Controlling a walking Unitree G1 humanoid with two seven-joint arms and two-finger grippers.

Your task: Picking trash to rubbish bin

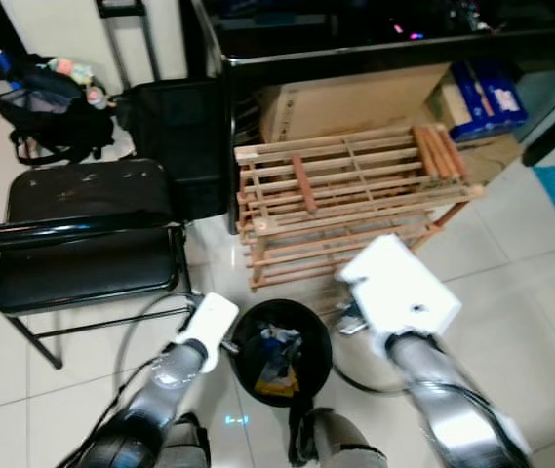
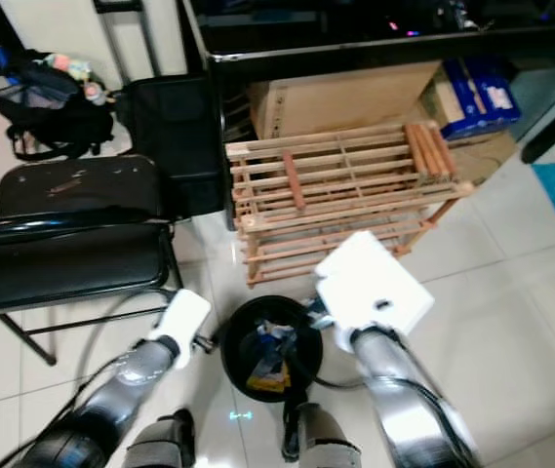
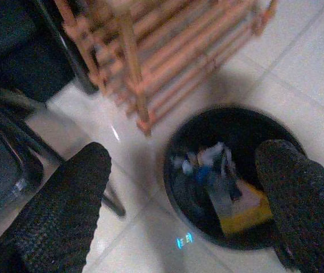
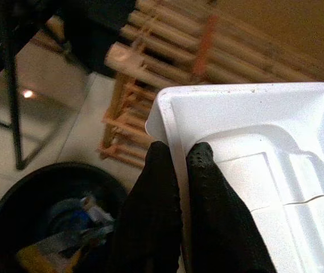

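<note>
R gripper (image 4: 176, 156) clamped on white foam tray (image 4: 264, 148) rim, just beside black bin (image 1: 282, 351); L gripper (image 3: 184, 187) fingers apart.

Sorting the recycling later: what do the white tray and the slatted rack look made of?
White tray: probably foam or thin moulded plastic, matte, with soft pressed ridges; the right gripper pinches its rim. Slatted rack: unfinished light wood, showing bare pale dowels and slats.
</note>
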